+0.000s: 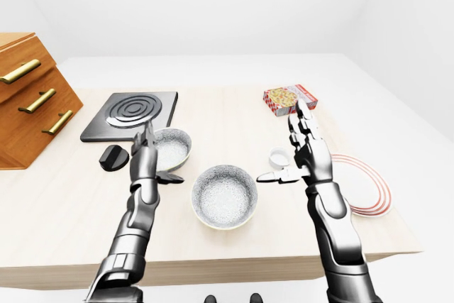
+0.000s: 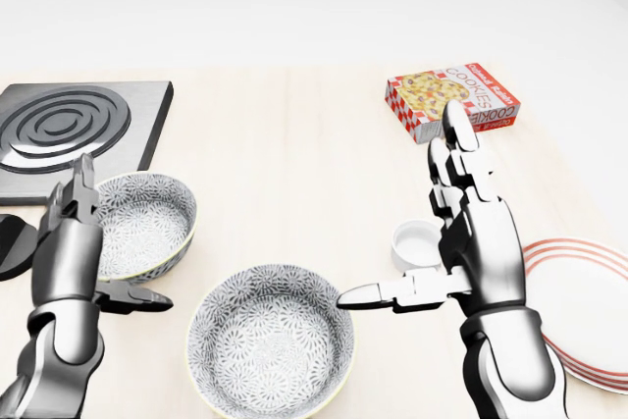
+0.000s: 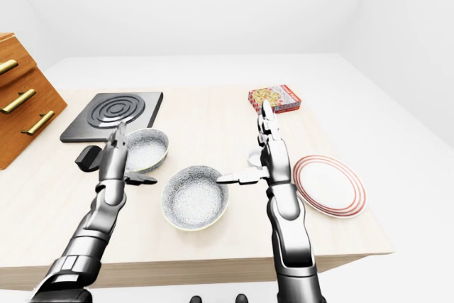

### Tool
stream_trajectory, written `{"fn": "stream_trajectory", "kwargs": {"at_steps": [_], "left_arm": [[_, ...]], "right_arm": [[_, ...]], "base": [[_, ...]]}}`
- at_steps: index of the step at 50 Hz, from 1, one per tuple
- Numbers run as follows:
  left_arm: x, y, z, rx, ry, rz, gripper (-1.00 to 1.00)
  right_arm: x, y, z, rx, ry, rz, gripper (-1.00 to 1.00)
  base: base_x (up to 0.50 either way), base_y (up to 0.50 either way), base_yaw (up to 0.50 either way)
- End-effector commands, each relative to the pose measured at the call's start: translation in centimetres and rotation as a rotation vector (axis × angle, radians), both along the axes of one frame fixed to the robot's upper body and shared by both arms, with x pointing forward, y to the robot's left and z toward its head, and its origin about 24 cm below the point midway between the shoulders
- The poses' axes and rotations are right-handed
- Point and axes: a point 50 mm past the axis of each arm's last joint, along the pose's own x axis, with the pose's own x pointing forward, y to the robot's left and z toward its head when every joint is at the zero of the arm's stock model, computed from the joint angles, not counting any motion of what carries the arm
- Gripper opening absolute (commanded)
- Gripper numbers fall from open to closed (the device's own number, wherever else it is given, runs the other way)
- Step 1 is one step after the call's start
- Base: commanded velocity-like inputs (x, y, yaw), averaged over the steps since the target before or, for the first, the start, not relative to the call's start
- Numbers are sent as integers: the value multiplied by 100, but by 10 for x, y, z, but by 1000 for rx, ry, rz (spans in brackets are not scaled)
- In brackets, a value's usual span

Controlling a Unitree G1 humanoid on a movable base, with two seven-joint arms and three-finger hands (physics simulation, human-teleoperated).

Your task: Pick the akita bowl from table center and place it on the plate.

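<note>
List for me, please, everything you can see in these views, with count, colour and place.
Patterned bowl: one, grey-white speckled, bottom centre of the head view, between the two hands.
Second patterned bowl: one, same pattern, to its upper left, beside the left hand.
Plate: one, white with red rings, right side of the table.
Small cup: one, white, partly hidden by the right hand.
Cookie box: one, red and white, upper right.
Stove plate: one, dark grey with rings, upper left.
Black object: one, below the stove plate; identity unclear.
Drawer cabinet: one, wooden with brass handles, far left.
Table: one, light wood.
Left hand: open, empty.
Right hand: open, empty.
</note>
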Motion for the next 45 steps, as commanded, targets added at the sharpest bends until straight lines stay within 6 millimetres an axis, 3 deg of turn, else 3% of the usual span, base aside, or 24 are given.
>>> {"fn": "stream_trajectory", "kwargs": {"at_steps": [1, 12, 35, 37, 39, 44, 45], "left_arm": [[14, 14, -26, 355, 137, 66, 100], [20, 12, -34, 471, 229, 28, 100], [23, 1, -37, 528, 258, -26, 100], [23, 1, -38, 528, 261, -26, 77], [23, 1, -38, 533, 263, -30, 24], [22, 1, -39, 534, 269, -30, -49], [22, 1, -39, 533, 268, -29, -76]], "right_arm": [[1, 0, -2, 0, 8, 1, 100], [-1, -3, -3, 1, 13, -5, 100], [-10, -9, -5, -1, 16, -8, 100], [-9, -9, -5, -1, 16, -8, 100], [-6, -7, -4, -1, 14, -8, 100], [-6, -7, -4, 0, 13, -8, 100], [-7, -7, -5, -1, 15, -8, 100]], "base": [[0, 0, 0], [0, 0, 0], [0, 0, 0], [0, 0, 0], [0, 0, 0], [0, 0, 0], [0, 0, 0]]}}
